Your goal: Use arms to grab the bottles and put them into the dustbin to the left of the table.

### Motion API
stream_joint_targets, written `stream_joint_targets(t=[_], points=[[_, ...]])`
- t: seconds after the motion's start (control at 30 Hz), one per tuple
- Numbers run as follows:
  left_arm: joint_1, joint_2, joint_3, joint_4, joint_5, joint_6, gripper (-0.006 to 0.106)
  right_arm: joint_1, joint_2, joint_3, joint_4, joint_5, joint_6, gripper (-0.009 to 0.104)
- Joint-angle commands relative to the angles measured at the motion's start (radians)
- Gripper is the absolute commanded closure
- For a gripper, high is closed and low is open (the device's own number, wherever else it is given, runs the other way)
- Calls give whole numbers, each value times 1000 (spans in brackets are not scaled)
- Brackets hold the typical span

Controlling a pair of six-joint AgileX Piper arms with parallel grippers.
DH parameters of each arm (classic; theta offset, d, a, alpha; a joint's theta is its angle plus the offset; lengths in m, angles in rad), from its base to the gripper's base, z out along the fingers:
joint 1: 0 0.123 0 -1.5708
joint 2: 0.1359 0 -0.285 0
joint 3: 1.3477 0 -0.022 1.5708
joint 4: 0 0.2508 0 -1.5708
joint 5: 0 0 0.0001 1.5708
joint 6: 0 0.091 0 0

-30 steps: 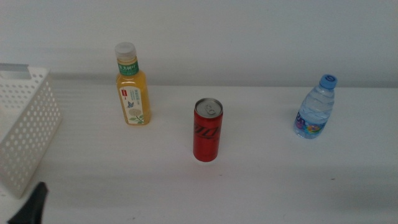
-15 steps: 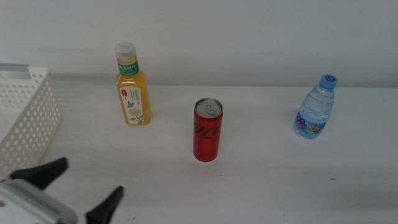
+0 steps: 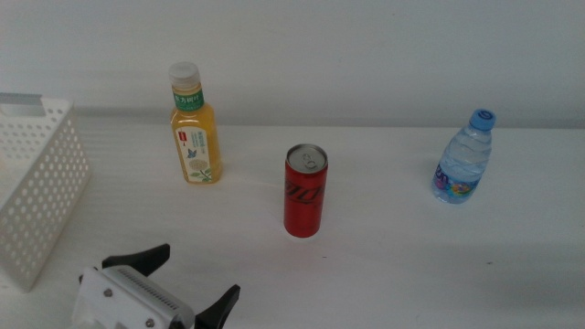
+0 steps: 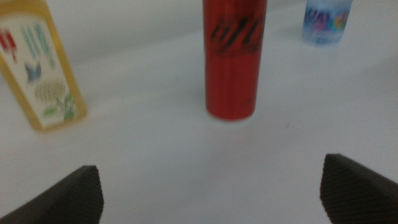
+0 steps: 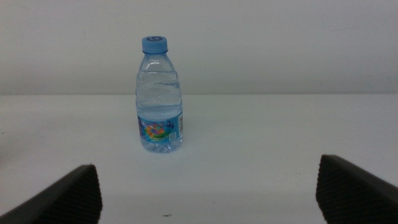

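Red can [image 3: 304,190] upright mid-surface [image 3: 393,265], orange-drink bottle [image 3: 194,128] behind-left, water bottle [image 3: 463,160] far right, all apart. Dustbin [image 3: 37,183] at left edge. Left end effector [image 3: 196,279] low front-left, spread, empty. Right end effector [image 5: 205,193] spread, facing water bottle.

The left tool [image 3: 195,277] reaches in over the desk's near left corner, its two dark jaws spread wide and holding nothing. The right tool [image 5: 208,190] also has its jaws spread wide, gripping nothing.
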Motion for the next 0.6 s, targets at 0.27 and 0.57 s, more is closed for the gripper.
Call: stream_joint_targets(t=[0.27, 0.57], points=[[-9, 47, 34, -8, -131, -28, 7, -6, -5, 44, -7, -6, -1, 3], [-9, 49, 19, -3, -115, -57, 7, -6, -5, 44, -7, -6, -1, 3]])
